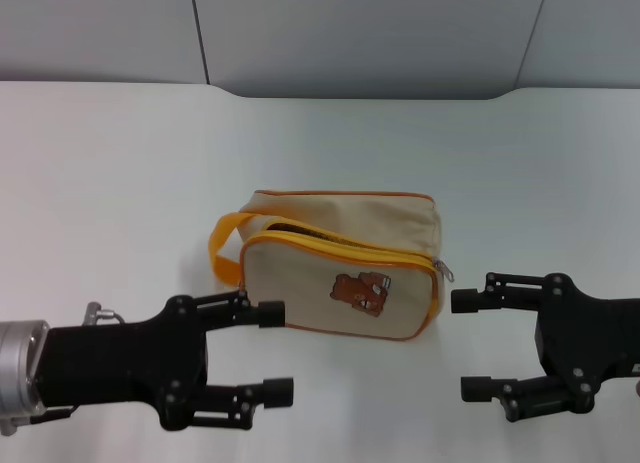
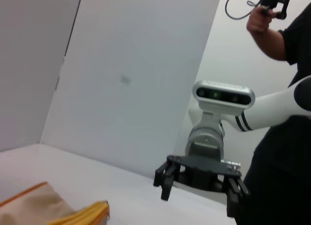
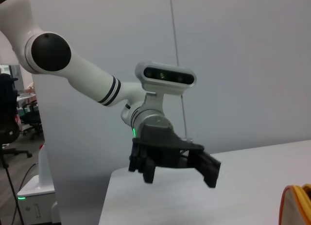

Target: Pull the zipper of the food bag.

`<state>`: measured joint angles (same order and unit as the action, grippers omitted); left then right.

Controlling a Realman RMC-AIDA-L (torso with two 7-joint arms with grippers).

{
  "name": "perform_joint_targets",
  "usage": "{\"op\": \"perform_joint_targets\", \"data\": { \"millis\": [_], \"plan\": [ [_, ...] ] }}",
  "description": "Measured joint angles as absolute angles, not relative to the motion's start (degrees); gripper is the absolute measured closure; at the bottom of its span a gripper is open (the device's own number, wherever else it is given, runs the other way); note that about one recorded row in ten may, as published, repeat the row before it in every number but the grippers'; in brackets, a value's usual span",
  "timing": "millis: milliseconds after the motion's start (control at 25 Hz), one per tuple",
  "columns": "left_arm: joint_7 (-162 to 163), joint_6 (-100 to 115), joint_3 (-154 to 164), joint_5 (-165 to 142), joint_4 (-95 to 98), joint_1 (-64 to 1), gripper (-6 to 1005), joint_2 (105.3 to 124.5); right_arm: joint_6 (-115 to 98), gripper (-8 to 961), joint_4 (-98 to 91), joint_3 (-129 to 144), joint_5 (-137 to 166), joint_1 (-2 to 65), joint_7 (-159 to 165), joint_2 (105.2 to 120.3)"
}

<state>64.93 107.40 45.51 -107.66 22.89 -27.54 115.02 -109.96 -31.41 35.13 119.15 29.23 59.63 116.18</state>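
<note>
Head view: food bag [image 1: 345, 268] at frame centre on white table [image 1: 120, 173], bear side toward camera. Zipper [image 1: 444, 272] pull tab at bag's right end, on orange-yellow strip; strip partly parted along top. Loop handle [image 1: 226, 245] at bag's left end. Left gripper [image 1: 277, 349] lower left, jaws spread wide, holding nothing, upper finger just short of bag's lower left corner. Right gripper [image 1: 466, 344] lower right, jaws wide apart, empty, upper fingertip just beside zipper tab, not touching.

Left wrist view: bag corner [image 2: 34, 205] at bottom left; right gripper [image 2: 199, 192] lower centre-right, fingers splayed, empty. Person [image 2: 284, 113] at right edge.

Right wrist view: left gripper [image 3: 177, 175] centre, spread, empty; bag edge [image 3: 297, 205] bottom right.
</note>
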Motion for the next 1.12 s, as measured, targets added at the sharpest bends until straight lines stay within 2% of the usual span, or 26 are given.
{"op": "perform_joint_targets", "data": {
  "millis": [1120],
  "plan": [
    [64.1, 107.8, 45.3, -110.1, 23.6, -27.2, 176, 114.7, -110.2, 133, -31.3, 34.9, 118.7, 29.4, 59.2, 116.88]
  ]
}}
